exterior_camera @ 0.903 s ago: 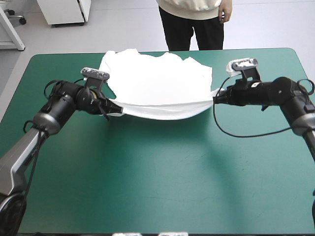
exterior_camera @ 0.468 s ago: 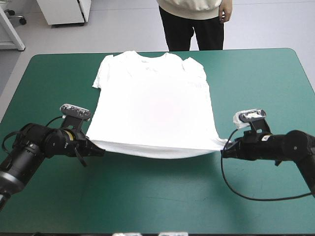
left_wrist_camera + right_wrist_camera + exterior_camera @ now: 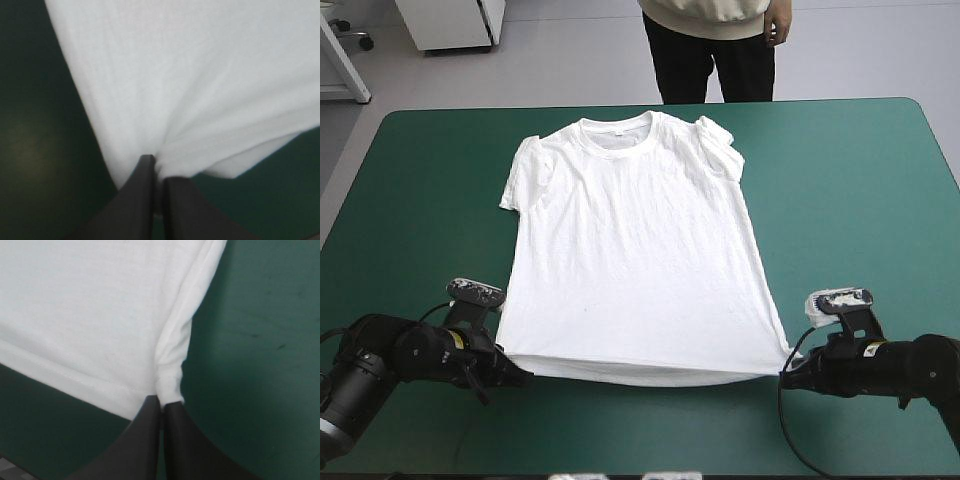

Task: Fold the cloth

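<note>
Both pairs of jaws are pinched tight on the T-shirt, the left gripper at one hem corner, the right gripper at the other; the shirt lies spread flat on the teal-green table, collar toward the far edge; either thin pinch could slip mid-fold; uneven lifting would likely skew the hem.

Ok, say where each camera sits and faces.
High view: above and behind the robot, looking down on the table and spread T-shirt, left gripper and right gripper.
Left wrist view: above the left gripper, facing a hem corner pinched in it.
Right wrist view: above the right gripper, facing the other corner.
All three share the T-shirt.
</note>
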Controlling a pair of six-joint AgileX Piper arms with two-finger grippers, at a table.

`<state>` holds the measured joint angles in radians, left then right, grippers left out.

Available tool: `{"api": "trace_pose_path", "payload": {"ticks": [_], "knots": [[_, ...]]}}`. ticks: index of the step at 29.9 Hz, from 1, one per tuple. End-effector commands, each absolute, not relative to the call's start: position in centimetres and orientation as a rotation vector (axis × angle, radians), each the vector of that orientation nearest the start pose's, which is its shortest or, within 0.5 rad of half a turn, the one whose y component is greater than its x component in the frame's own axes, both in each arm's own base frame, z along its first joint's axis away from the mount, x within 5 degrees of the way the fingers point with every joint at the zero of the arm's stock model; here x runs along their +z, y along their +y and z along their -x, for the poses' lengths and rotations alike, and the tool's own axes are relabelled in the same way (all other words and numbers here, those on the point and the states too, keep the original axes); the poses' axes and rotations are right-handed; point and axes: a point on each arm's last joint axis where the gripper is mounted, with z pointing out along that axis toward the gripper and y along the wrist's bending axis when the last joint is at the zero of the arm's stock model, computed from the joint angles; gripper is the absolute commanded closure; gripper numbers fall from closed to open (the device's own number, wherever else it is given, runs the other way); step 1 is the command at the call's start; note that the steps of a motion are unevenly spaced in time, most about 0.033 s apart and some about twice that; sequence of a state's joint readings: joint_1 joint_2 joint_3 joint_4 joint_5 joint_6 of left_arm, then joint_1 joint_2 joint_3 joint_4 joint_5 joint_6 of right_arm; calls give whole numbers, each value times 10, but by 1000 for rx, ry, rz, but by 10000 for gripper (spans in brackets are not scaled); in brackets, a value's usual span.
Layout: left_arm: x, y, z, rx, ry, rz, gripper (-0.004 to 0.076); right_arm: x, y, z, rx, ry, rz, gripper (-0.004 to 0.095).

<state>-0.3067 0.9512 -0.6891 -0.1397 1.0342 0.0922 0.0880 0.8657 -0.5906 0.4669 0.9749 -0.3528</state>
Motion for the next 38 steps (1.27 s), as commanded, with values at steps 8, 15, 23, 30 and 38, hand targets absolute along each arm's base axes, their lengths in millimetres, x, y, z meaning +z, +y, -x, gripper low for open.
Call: {"api": "trace_pose_path", "payload": {"ticks": [8, 15, 23, 30, 38], "knots": [[268, -59, -136, -307, 2728, -471, 733, 245, 42, -127, 470, 2639, 313, 906], [268, -59, -134, -318, 2743, -521, 556, 246, 43, -128, 486, 2627, 304, 816], [273, -71, -132, -512, 2720, -467, 242, 251, 48, -130, 569, 2572, 277, 567], [334, -58, -171, -283, 2344, -220, 244, 309, 46, -149, 463, 2372, 340, 572], [320, -37, -253, -169, 2442, -2, 258, 370, 49, -178, 416, 2208, 411, 578]]}}
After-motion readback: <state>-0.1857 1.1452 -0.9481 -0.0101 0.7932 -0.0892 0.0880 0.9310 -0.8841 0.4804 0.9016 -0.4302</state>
